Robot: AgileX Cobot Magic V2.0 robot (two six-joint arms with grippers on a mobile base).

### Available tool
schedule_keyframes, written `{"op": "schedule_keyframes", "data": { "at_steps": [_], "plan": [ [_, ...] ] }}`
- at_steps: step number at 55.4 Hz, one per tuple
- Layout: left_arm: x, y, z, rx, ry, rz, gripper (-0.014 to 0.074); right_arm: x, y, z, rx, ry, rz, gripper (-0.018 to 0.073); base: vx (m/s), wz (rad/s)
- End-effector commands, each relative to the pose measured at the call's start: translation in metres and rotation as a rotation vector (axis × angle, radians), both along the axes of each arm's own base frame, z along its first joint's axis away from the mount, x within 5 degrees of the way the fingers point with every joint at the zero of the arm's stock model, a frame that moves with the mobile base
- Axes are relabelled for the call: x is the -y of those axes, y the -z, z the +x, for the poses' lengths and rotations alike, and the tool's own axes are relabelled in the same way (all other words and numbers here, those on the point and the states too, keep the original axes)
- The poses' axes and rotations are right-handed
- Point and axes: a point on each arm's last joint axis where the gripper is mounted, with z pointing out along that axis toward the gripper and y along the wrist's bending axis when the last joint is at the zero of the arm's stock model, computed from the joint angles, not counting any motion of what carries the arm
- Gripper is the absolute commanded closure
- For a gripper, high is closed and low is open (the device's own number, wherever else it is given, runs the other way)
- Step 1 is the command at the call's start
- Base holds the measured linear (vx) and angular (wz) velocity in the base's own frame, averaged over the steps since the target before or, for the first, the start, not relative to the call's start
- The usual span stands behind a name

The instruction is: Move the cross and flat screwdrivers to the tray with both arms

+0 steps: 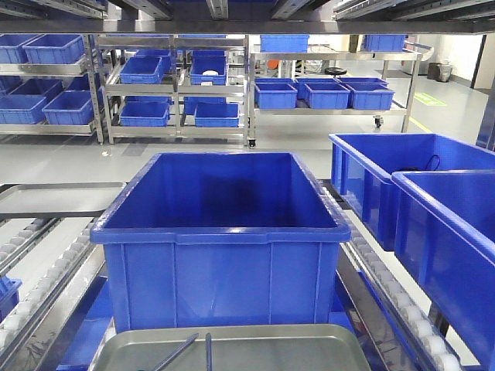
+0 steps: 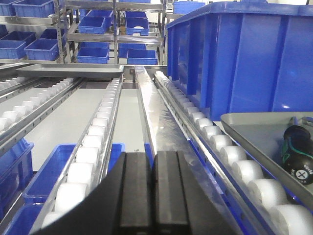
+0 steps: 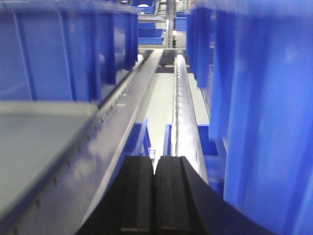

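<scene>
The grey tray [image 1: 294,352] lies at the bottom of the front view, just in front of a big blue crate. Two thin screwdriver shafts [image 1: 176,353] [image 1: 207,349] lie on it side by side, their handles cut off by the frame edge. The left wrist view has the tray [image 2: 254,132] at the right, with one black and green screwdriver handle [image 2: 295,152] resting in it. My left gripper [image 2: 152,155] is shut and empty, left of the tray over the roller rails. My right gripper [image 3: 154,160] is shut and empty, right of the tray [image 3: 39,147].
A deep blue crate [image 1: 220,232] stands right behind the tray. Two more blue crates [image 1: 387,174] [image 1: 456,232] sit on the right lane. A second grey tray [image 1: 58,197] lies at the far left. White roller rails [image 2: 93,142] run along the lanes. Shelves of crates [image 1: 166,77] stand behind.
</scene>
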Motion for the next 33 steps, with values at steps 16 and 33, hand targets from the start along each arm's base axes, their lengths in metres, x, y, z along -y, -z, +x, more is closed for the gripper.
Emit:
{"op": "schedule_keyframes", "data": {
  "at_steps": [16, 33],
  "plan": [
    [-0.001, -0.016, -0.001, 0.107, -0.007, -0.012, 0.0602, 0.002, 0.013, -0.006, 0.151, 0.008, -0.062, 0.057, 0.0, 0.0],
    [-0.001, -0.016, -0.001, 0.107, -0.007, -0.012, 0.0602, 0.002, 0.013, -0.006, 0.151, 0.008, -0.062, 0.057, 0.0, 0.0]
  ]
}}
